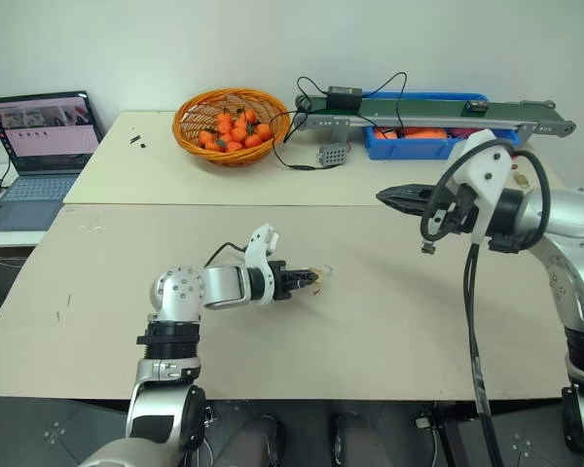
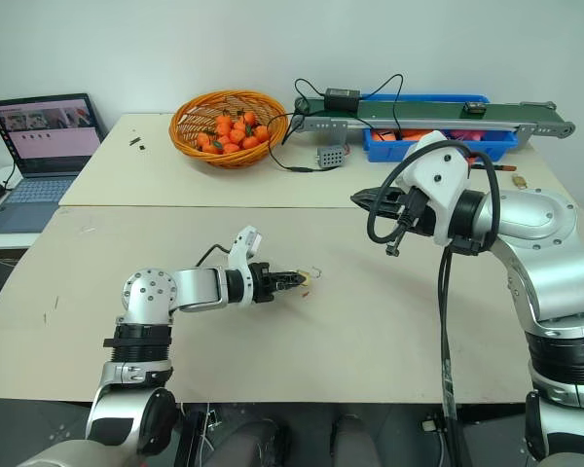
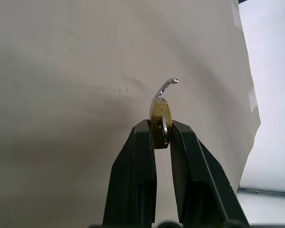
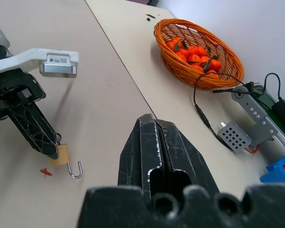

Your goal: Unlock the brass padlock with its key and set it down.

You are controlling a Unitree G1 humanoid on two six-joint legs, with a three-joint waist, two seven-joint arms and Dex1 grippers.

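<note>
The brass padlock [image 3: 160, 124] was a small gold-coloured block, and its thin silvery shackle [image 3: 165, 87] stood swung open, hooking away from the body. The left gripper [image 3: 160, 137] pinched it between both black fingertips, low over the beige table [image 1: 370, 321]. A tiny red piece [image 4: 46, 172] lay on the table under it. The right gripper [image 4: 155, 124] was pressed together, empty, raised well apart. No writing was readable

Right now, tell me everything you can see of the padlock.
The padlock is a small brass-coloured block with a thin silvery shackle, which is swung open and hooks free at one end. The left gripper pinches the body between its black fingers, low over the beige table. A silvery ring lies against its body.
</note>
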